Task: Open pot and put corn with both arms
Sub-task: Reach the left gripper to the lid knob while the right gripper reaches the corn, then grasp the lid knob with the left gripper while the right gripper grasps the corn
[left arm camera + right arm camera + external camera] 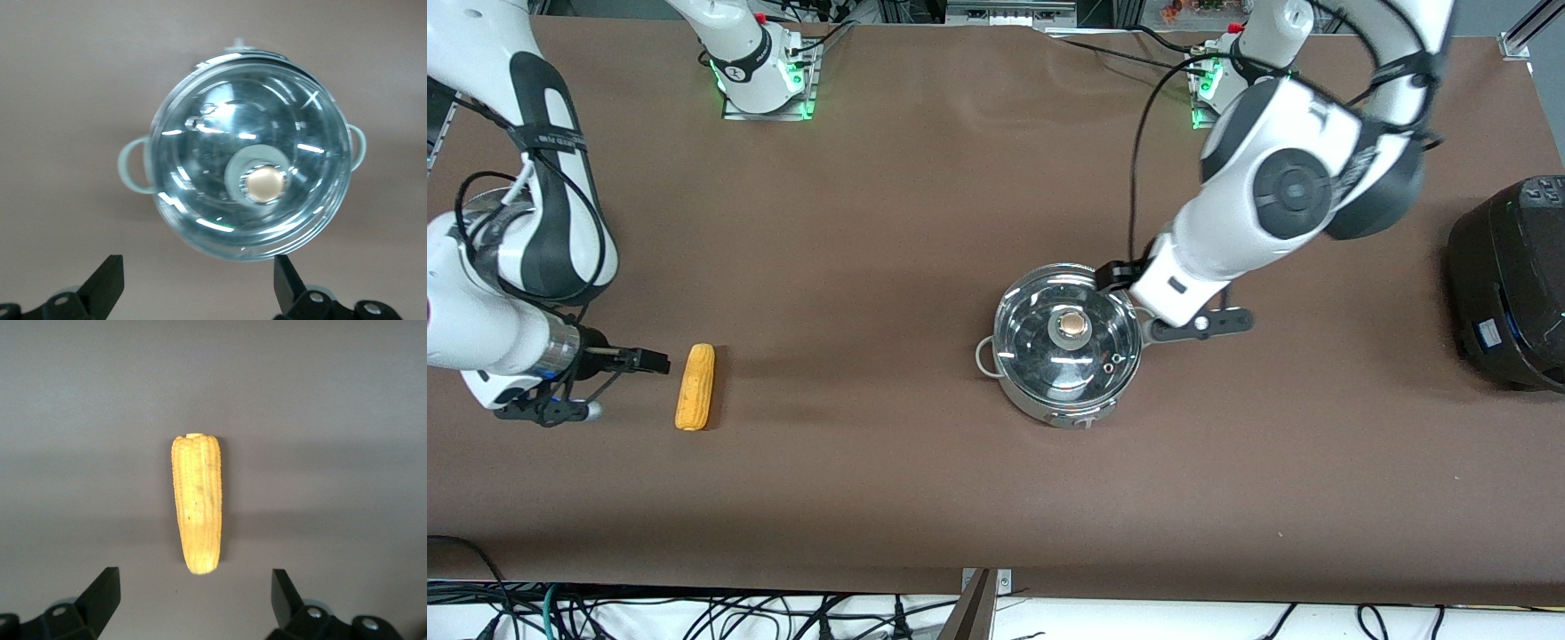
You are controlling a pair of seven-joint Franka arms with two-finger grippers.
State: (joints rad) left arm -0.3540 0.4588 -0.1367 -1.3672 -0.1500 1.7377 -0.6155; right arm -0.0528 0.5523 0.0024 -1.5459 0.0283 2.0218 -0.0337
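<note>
Pot point(1067, 356) lid on — seemingly unmarked

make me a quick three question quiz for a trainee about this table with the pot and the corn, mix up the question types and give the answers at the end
1. True or false: the glass lid has already been taken off the pot.
2. Multiple choice: the corn is
A. inside the pot
B. lying on the table near the right arm's end
C. held in the right claw
3. Fill in the blank: the left claw is open and hangs over the ____.

Key
1. False: the lid sits on the pot, its tan knob free.
2. B: it lies bare on the table, with the open right claw beside it and nothing gripped.
3. pot
</note>
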